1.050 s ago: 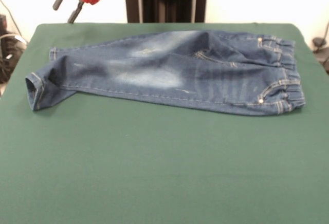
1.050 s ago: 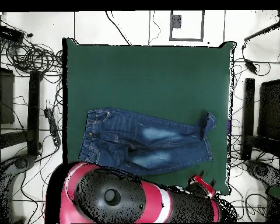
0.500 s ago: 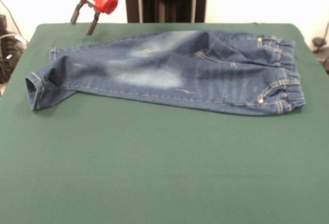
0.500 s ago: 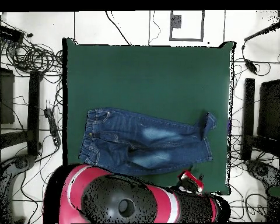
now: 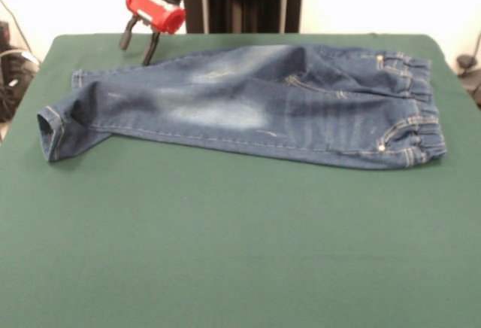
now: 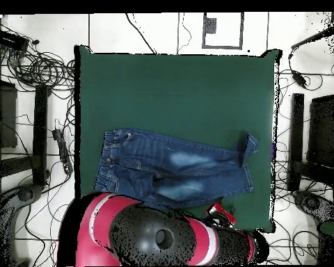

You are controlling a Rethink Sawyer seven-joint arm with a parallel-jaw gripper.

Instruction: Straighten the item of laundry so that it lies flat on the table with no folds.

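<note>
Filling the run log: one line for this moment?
gripper: open, above table edge by jeans leg | jeans: untouched, one cuff folded over

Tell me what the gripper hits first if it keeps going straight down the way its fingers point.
Probably the far edge of the jeans, near the leg end, or the bare table just beside it. The open gripper points down and slightly toward the camera; depth is unclear, so I cannot say which.

We see the jeans lying across the green table, waistband left, one cuff folded up at right. Our gripper hangs just beside their near edge.
</note>
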